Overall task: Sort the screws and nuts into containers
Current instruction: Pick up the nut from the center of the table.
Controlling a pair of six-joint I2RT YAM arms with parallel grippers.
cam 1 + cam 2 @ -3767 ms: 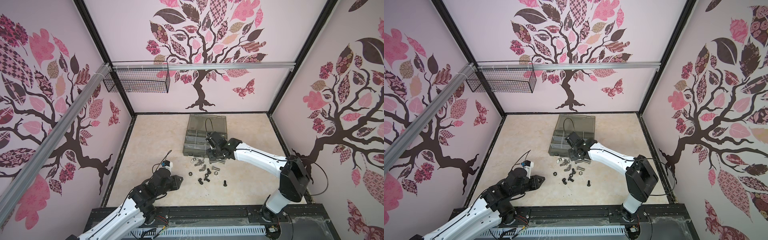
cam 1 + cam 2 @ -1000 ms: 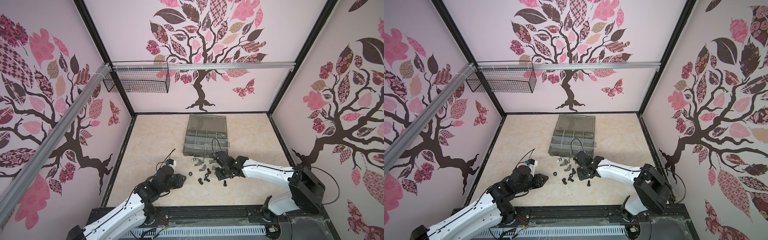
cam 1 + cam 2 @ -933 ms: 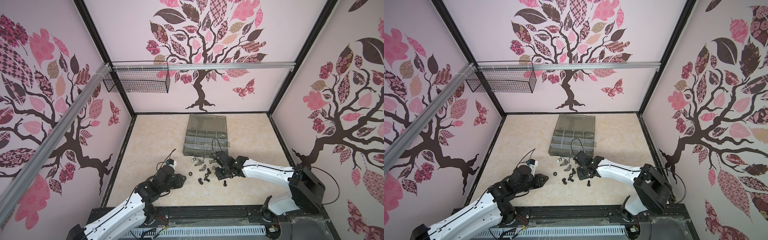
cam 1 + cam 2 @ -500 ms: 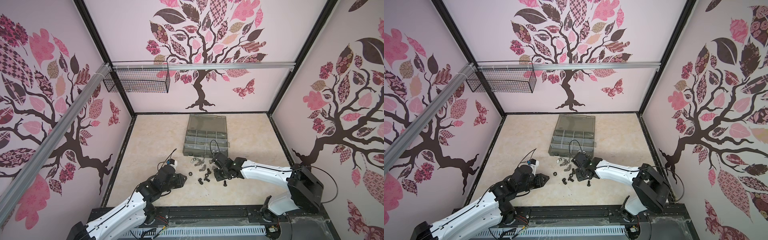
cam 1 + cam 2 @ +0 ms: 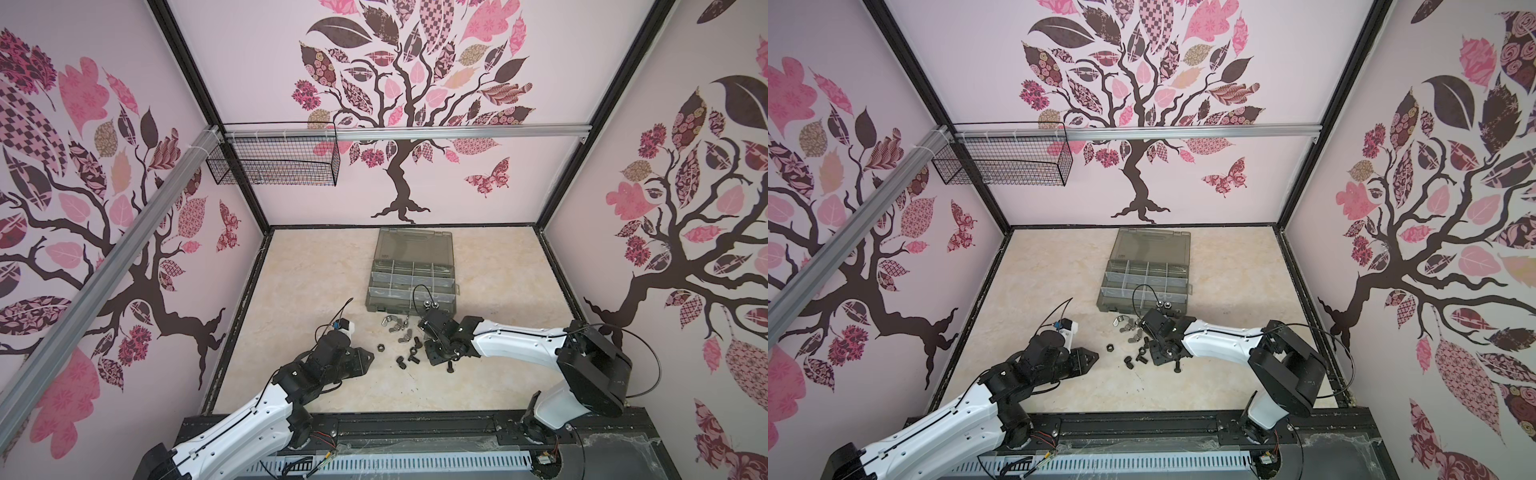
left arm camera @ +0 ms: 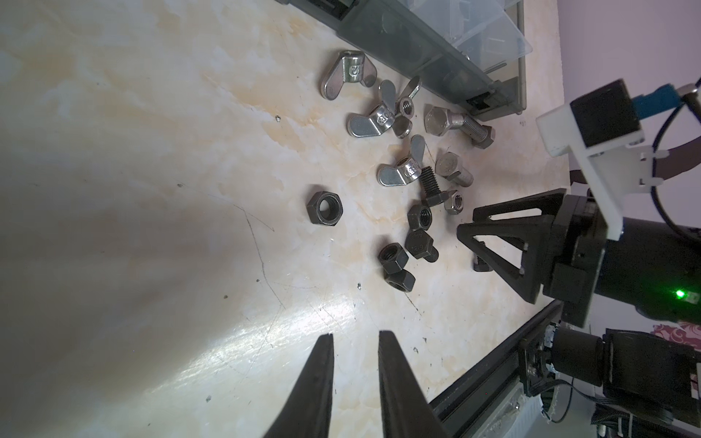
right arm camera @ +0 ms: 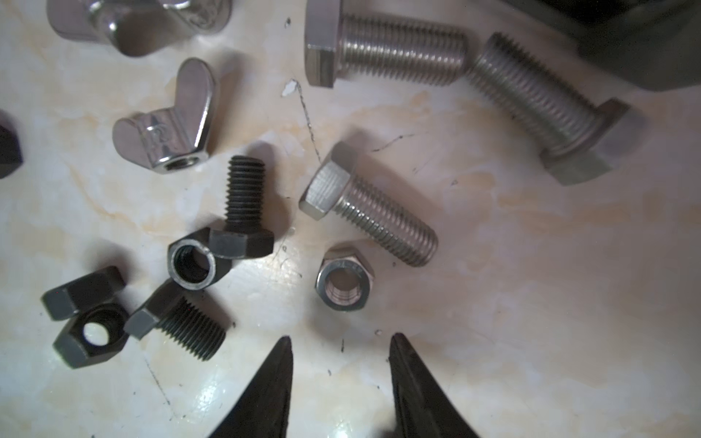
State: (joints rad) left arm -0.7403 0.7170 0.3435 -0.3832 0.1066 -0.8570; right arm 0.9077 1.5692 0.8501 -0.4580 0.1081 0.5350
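Loose screws and nuts lie on the marble floor in front of the grey case of containers. In the right wrist view my right gripper is open and low over the floor. A silver hex nut sits just ahead of its gap, with a silver screw beyond it. Black screws and black nuts lie to one side. My left gripper is open by a narrow gap and holds nothing. It is a short way from a lone black nut.
Silver wing nuts and two long silver screws lie close to the case's front wall. The case's lid lies open towards the back. A wire basket hangs on the back left rail. The black front rail borders the floor.
The right gripper has come down from over the case to the loose hardware, then shifted slightly left. The left arm has crept a little towards the pile.
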